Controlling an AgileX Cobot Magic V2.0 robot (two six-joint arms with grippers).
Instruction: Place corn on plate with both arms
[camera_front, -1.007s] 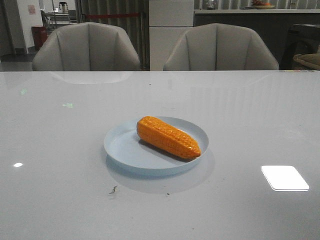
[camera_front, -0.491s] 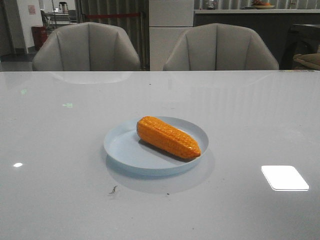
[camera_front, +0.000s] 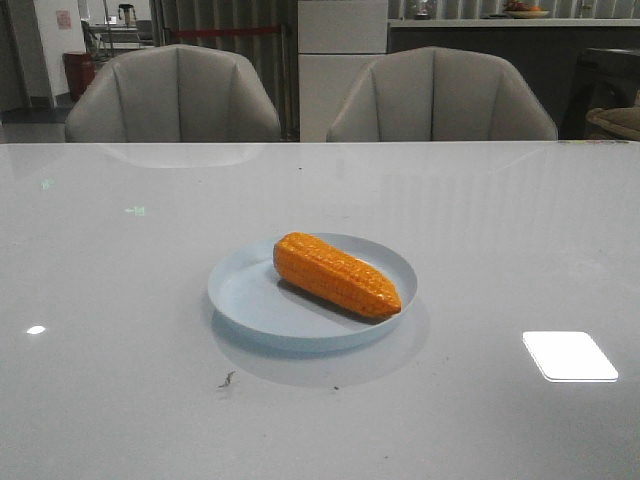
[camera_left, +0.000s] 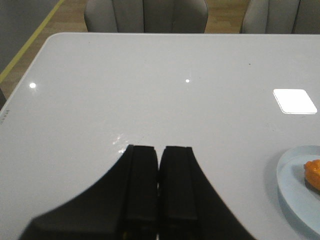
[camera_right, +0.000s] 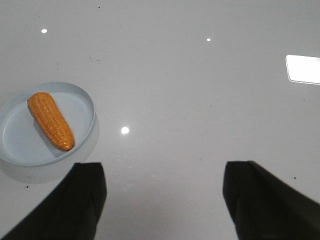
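The glossy white table (camera_front: 480, 230) carries one pale blue plate (camera_front: 240, 290), which rests well apart from both grippers, and a small dark fleck (camera_front: 227, 379) lies just beside the plate.
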